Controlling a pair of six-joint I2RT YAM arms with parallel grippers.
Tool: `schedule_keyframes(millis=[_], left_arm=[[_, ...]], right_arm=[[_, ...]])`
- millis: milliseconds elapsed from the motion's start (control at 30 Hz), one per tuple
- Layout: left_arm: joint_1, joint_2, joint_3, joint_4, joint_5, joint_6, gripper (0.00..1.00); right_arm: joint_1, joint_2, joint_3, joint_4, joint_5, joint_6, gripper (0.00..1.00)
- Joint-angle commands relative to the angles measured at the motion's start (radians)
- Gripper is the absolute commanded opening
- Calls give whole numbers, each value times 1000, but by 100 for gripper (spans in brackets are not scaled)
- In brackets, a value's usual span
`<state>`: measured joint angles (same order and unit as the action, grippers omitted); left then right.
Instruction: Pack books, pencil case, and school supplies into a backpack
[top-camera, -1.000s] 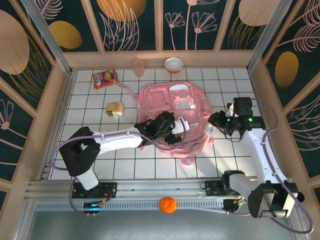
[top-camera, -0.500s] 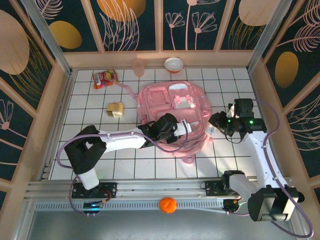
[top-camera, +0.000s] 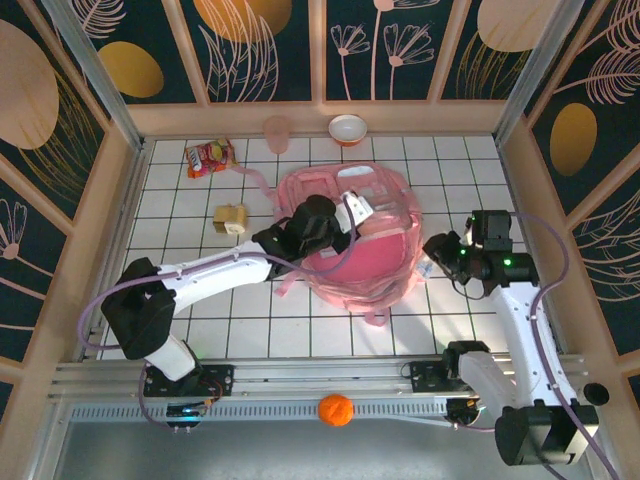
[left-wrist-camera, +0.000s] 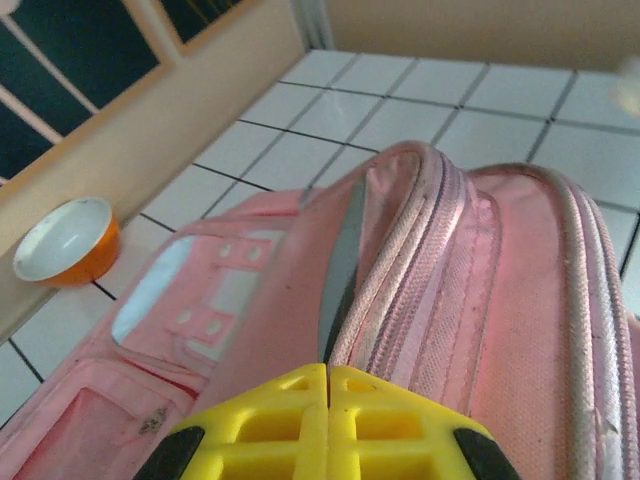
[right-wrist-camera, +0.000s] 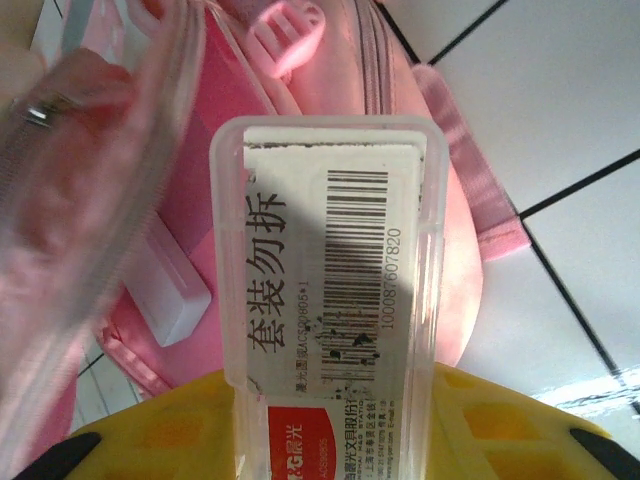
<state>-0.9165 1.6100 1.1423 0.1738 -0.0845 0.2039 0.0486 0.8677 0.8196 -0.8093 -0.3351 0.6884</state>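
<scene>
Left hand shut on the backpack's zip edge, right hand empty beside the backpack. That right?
One thing is off: the right hand isn't empty. The right wrist view shows it shut on a clear box with a barcode label, beside the backpack. The rest stands: the left hand is shut on the backpack's zip edge.

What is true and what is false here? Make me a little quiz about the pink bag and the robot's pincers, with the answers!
1. The right pincer holds a clear plastic box with a barcode label. True.
2. The left pincer is wide open. False: its yellow fingers are shut on the edge of the big soft pink backpack.
3. The tan-yellow block is inside the backpack. False: it lies on the white tiled table, left of the backpack.
4. The orange bowl with a white inside stands beyond the backpack. True.
</scene>
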Motion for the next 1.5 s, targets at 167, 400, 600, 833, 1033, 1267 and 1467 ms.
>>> schedule_keyframes(millis=[167,400,600,833,1033,1267,1467], left_arm=[[49,-28,94,105,16,-130,0],[54,-25,97,113,19,-147,0],[60,-44,87,112,12,-142,0],[62,-47,82,114,16,-147,0],[64,-44,74,120,18,-154,0],[67,-56,62,126,9,-166,0],[72,-67,29,119,18,-170,0]], right_arm=[[235,99,-110,397,-84,257,34],[335,316,-117,666,-46,351,35],[336,447,-100,794,-10,387,41],[329,520,-87,847,-22,403,64],[321,448,-112,764,17,376,64],[332,294,-92,590,88,295,63],[333,123,-41,402,155,222,63]])
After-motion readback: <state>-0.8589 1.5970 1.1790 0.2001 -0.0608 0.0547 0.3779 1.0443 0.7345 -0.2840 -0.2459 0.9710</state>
